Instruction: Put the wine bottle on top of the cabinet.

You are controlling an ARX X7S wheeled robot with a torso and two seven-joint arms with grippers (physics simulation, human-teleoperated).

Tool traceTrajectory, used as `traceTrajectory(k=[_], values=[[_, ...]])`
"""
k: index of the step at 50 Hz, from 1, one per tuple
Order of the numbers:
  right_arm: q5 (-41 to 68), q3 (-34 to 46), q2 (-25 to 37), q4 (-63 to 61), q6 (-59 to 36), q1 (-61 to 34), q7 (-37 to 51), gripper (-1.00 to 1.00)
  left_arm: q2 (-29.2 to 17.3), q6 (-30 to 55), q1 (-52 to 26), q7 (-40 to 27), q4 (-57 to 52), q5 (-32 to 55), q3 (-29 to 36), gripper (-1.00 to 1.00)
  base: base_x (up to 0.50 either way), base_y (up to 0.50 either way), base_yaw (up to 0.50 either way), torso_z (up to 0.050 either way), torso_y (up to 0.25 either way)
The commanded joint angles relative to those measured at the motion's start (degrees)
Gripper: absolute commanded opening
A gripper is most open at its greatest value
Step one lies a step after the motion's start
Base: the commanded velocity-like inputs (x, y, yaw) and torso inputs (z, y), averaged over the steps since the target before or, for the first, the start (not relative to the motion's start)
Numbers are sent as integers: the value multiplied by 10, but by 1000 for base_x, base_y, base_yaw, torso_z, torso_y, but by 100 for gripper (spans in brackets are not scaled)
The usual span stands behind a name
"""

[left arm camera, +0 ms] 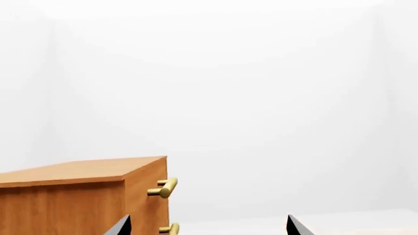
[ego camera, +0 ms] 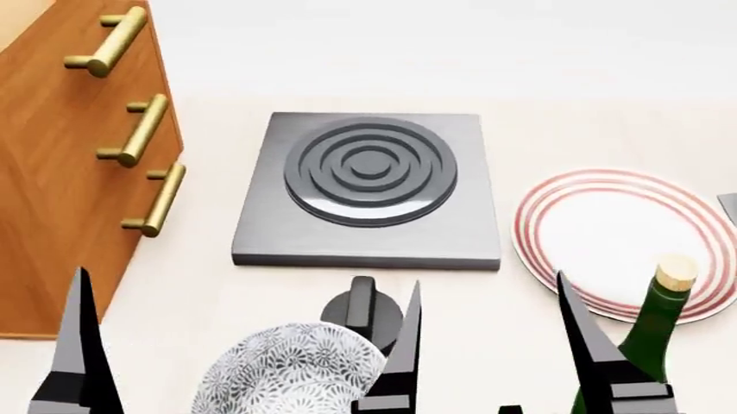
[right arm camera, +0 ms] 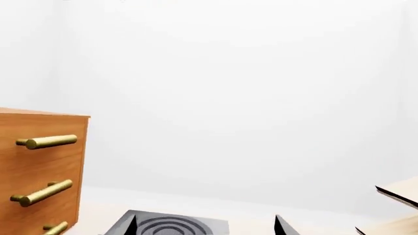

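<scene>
The wine bottle, dark green with a tan cork, stands upright on the table at the near right, by the striped plate's near rim. The reddish-brown cabinet with brass bar handles stands at the left; it also shows in the left wrist view and the right wrist view. My right gripper is open and empty, just left of the bottle; its right finger hides part of the bottle's body. My left gripper is open and empty near the cabinet's front corner. One of its fingers shows in the head view.
A grey hob with ringed burner lies mid-table, its knob at the near side. A red-striped white plate lies at the right. A patterned bowl sits near me. A pale wooden edge shows at far right.
</scene>
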State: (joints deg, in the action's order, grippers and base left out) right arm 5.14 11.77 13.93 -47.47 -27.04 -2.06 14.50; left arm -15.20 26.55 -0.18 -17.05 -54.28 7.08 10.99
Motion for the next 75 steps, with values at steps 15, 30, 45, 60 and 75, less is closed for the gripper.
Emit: traceTrajectory(k=[15, 30, 45, 60, 75], values=[[25, -13, 1, 9, 14, 5, 9, 100, -7, -5, -1, -9, 6, 4, 9, 100, 0, 0, 0, 0, 0], [37, -56, 15, 36, 28, 12, 23, 100, -10, -9, 0, -12, 15, 7, 15, 100, 0, 0, 0, 0, 0], [50, -92, 25, 60, 43, 24, 32, 100, -13, -10, -2, -14, 19, 8, 23, 100, 0, 0, 0, 0, 0], [58, -119, 32, 70, 52, 36, 41, 100, -16, -15, -3, -18, 27, 12, 29, 100, 0, 0, 0, 0, 0], [79, -191, 43, 97, 68, 60, 56, 100, -21, -4, -5, -24, 16, 12, 36, 100, 0, 0, 0, 0, 0]])
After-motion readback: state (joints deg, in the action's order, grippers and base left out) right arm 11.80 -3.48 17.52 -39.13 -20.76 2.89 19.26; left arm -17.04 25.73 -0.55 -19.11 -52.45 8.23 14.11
